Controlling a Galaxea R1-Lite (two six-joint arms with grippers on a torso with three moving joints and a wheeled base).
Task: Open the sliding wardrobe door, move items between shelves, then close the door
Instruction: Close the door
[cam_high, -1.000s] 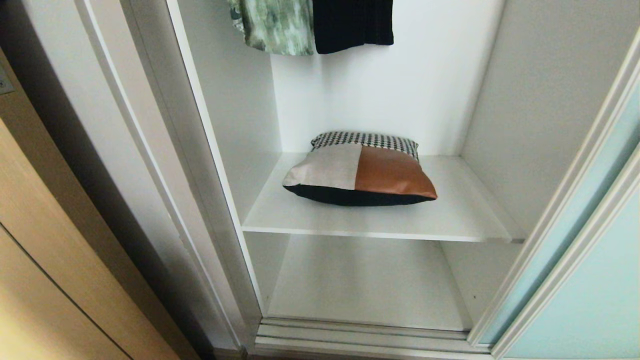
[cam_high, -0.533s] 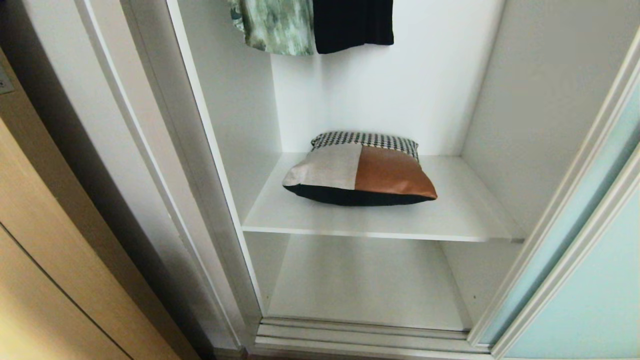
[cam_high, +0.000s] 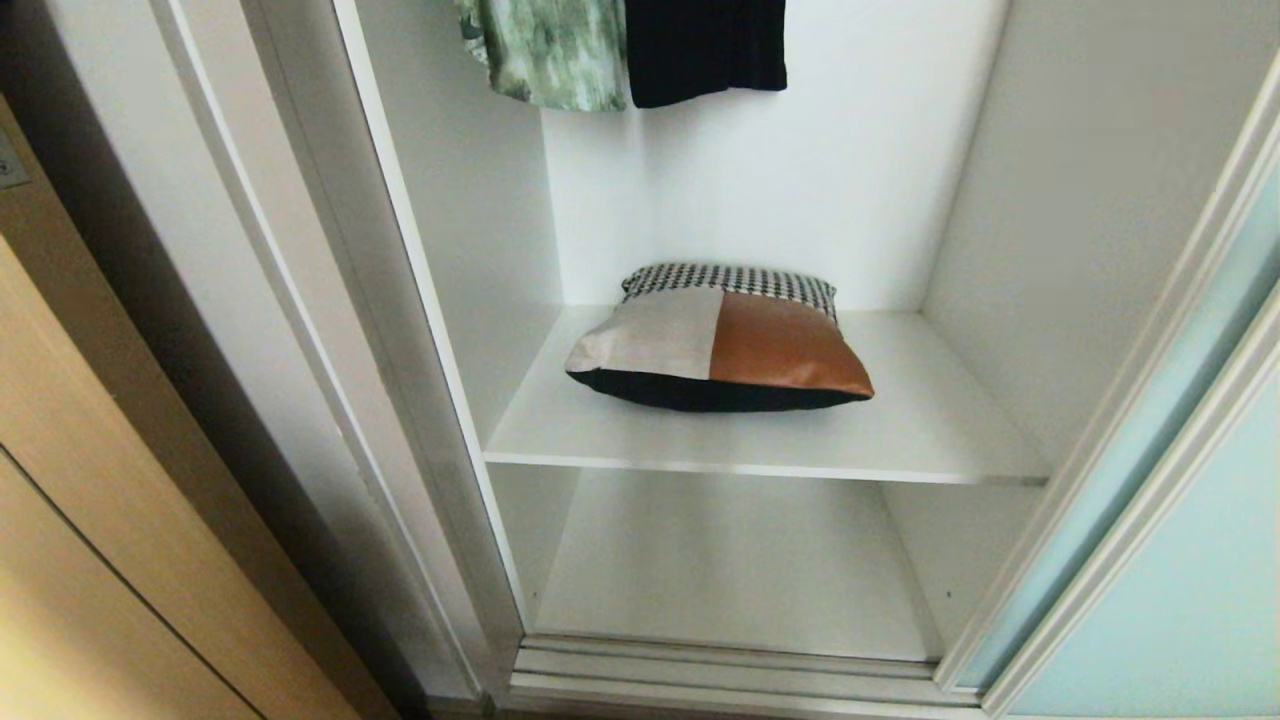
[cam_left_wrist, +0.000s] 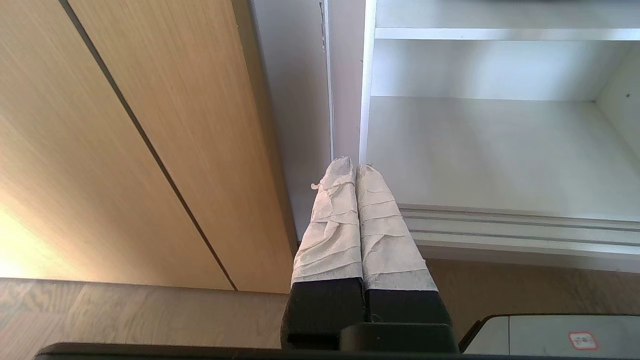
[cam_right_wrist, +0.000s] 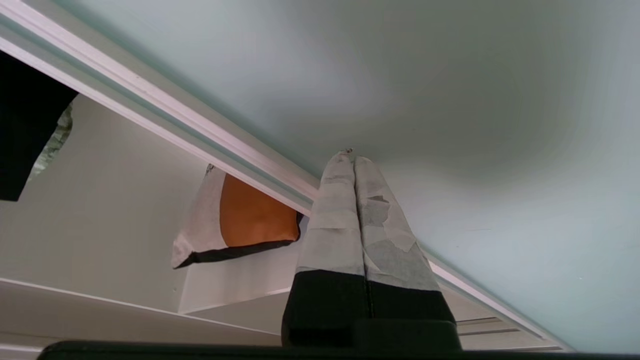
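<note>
The cushion (cam_high: 722, 338) is houndstooth black-and-white, beige and brown, with black backing. The sliding door (cam_high: 1190, 600) is pale blue-green; the shelves (cam_high: 930, 430) are white.

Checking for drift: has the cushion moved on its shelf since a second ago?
No. The cushion sits in the same spot on the upper shelf, same gap to the back wall.

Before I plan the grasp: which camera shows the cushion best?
The head view: the whole cushion lies flat on the upper shelf. The right wrist view shows part of it behind the door frame; the left wrist view shows none.
</note>
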